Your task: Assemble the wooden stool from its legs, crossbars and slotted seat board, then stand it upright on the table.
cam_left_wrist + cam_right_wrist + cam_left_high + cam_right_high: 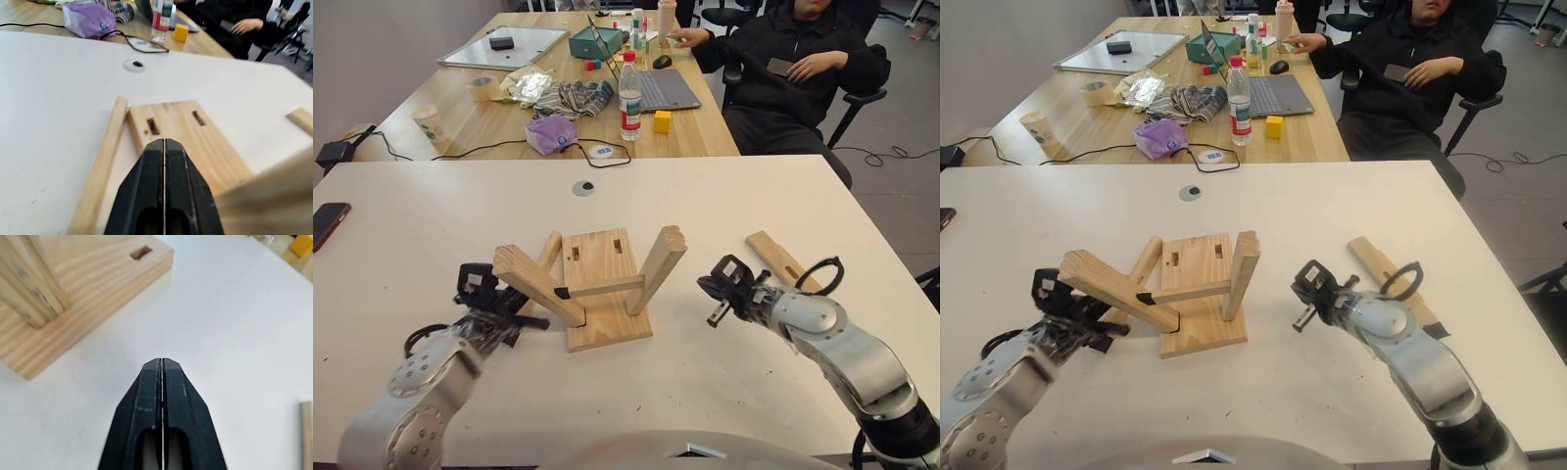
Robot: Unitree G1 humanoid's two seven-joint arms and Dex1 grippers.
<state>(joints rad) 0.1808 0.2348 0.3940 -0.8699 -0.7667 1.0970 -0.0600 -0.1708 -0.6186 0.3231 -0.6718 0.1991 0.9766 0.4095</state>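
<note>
"Where was the stool?"

"Half built, near the middle of the white tabletop. The slotted seat board lay flat with two slots open at its far end. One leg rose from its right side, leaning slightly to the right. A second leg slanted steeply out to the left from the near left corner. A thin crossbar ran between the two."

"Was the slanted leg seated in its slot?"

"I couldn't tell. Its foot met the board to the right of the left arm."

"Any loose parts?"

"A third leg lay flat along the board's left edge, just beside it. Another wooden piece lay well off to the right, past the right arm."

"And the arms?"

"The left end effector was clenched with nothing in it, low beside the board's left edge, under the slanted leg. The right end effector was also clenched and empty, over bare tabletop near the board's right corner, touching no wood."

"Anything else?"

"A dark phone lay at the tabletop's left edge."
</note>
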